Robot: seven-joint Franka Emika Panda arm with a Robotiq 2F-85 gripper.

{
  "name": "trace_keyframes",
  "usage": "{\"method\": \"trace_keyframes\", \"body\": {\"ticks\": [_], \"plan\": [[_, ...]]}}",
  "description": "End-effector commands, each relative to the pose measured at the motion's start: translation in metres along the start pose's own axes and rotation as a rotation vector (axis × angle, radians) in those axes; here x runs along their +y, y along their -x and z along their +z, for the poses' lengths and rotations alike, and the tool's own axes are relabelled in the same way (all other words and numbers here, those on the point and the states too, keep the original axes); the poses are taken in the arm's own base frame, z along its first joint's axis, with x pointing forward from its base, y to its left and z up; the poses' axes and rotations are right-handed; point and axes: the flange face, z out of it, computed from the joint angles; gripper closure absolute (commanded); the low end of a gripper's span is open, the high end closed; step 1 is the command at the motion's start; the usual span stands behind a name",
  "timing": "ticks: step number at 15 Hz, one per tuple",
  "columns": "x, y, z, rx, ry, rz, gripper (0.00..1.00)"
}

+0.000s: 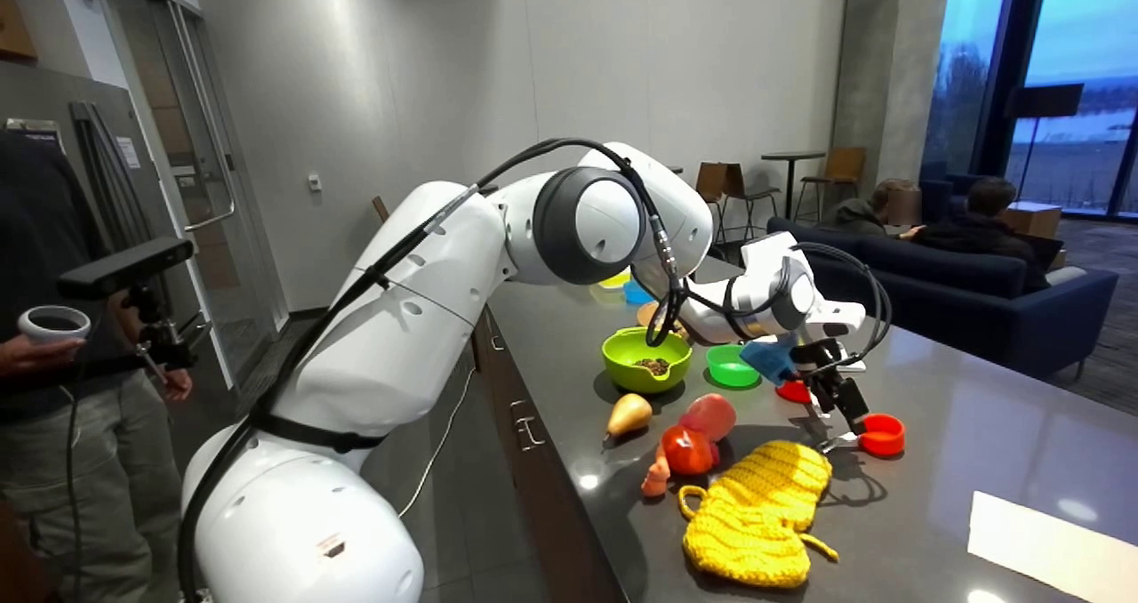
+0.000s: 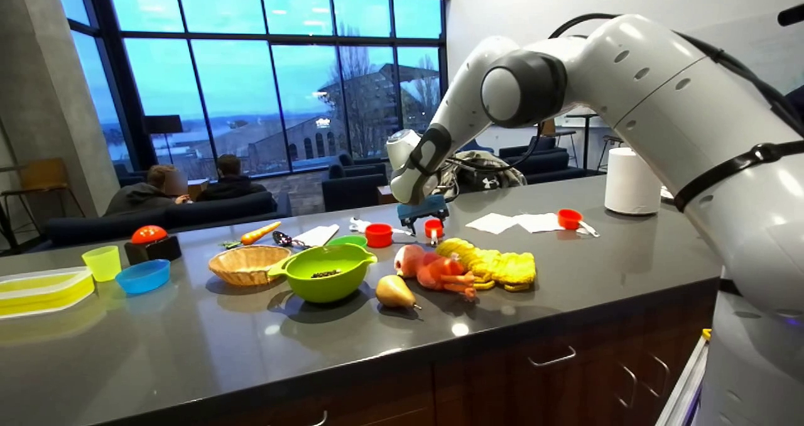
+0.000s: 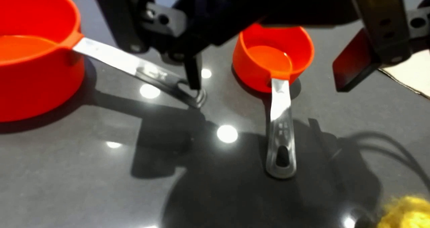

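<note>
My gripper (image 3: pixel 270 81) is open and empty, low over the counter. Its fingers stand apart on either side of a small red measuring cup (image 3: pixel 257 76) with a metal handle (image 3: pixel 281 134). No contact with the cup shows. The cup shows in both exterior views (image 1: pixel 882 436) (image 2: pixel 433 227). A larger red measuring cup (image 3: pixel 37 83) stands at the left of the wrist view; its handle end lies beneath the left finger. It also shows in an exterior view (image 2: pixel 379 235). A yellow knitted item (image 1: pixel 756 514) lies close by, and its edge shows in the wrist view (image 3: pixel 408 216).
A red-orange soft toy (image 2: pixel 433 269), a pear (image 2: pixel 396 292), a lime-green bowl (image 2: pixel 323 275) and a wicker basket (image 2: pixel 248 264) stand on the counter (image 2: pixel 188 350). Another red cup (image 2: pixel 570 218) sits by white paper (image 2: pixel 537 223). A paper roll (image 2: pixel 631 181) stands near the arm.
</note>
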Motion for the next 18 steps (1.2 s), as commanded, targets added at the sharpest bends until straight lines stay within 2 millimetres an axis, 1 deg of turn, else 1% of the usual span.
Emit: {"method": "trace_keyframes", "body": {"ticks": [1,7,12,18], "plan": [[-0.0073,-0.0029,0.0064,0.015,0.036,0.02,0.0],[-0.0104,-0.0048,0.0106,0.024,0.07,0.049,0.0],[-0.0093,-0.005,0.0148,0.012,0.121,0.085,0.0],[-0.0117,-0.0042,0.0151,-0.012,0.142,0.114,0.0]]}}
